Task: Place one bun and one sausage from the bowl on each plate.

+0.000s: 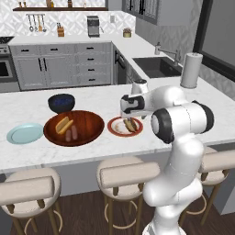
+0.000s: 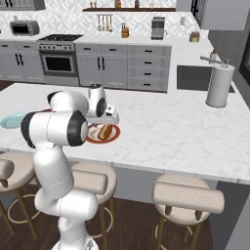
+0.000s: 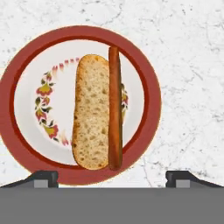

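Two plates flank the wooden bowl (image 1: pixel 73 127) in the left base view: we see the pale blue plate (image 1: pixel 25 133) bare at its left on the marble tabletop (image 1: pixel 193 119), and the red-rimmed plate (image 1: pixel 125 126) at its right, carrying a bun (image 1: pixel 130 124). Inside the bowl lie a second bun (image 1: pixel 64 124) and what look like two sausages (image 1: pixel 71 134). A dark blue bowl (image 1: pixel 61 103) sits just behind the wooden one. The gripper (image 1: pixel 130 114) hangs right over the red-rimmed plate.

From the right base view we see the same plate (image 2: pixel 103 134) with its bun (image 2: pixel 104 132) under the hand, an edge of the blue plate (image 2: pixel 10 120) past the arm, and a paper towel roll (image 2: pixel 219 85) well apart near the sink.

In the hand view we look straight down on the red-rimmed plate (image 3: pixel 26 65). The bun (image 3: pixel 91 111) lies across its middle, and the brown strip along its side is the bun's other half, both halves resting on the plate. The gripper (image 3: pixel 112 177) stands wide open, its fingertips (image 3: pixel 43 177) apart at either side, holding nothing.
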